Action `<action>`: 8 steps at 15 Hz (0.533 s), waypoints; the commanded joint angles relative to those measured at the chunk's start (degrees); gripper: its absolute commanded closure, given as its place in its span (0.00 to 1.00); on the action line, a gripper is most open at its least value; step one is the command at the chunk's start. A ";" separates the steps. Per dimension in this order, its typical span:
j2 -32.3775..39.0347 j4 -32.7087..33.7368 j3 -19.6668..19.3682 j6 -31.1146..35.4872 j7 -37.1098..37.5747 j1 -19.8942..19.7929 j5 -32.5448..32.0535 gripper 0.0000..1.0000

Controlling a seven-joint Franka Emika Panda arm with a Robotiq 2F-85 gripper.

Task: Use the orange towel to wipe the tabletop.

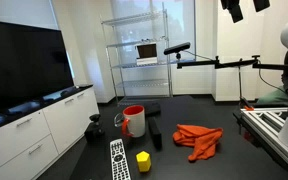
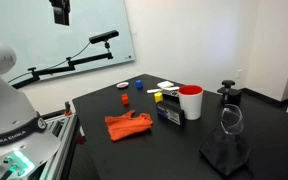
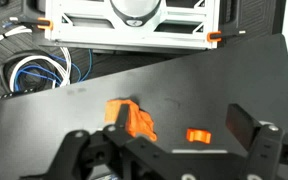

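Orange towel (image 2: pixel 129 125) near tabletop (image 2: pixel 179 152) edge; claw (image 3: pixel 164 145) spread.

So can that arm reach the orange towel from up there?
Probably yes. The gripper hangs open high above the tabletop, and the orange towel lies by itself, apart from the mug. Nothing seems to stand between the gripper and the towel.
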 commanded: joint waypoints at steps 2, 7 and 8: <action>-0.49 2.32 0.45 0.03 -0.40 -0.70 0.22 0.00; -1.17 2.54 0.46 -0.03 -0.41 -0.70 0.22 0.00; -1.17 2.54 0.46 -0.03 -0.41 -0.70 0.22 0.00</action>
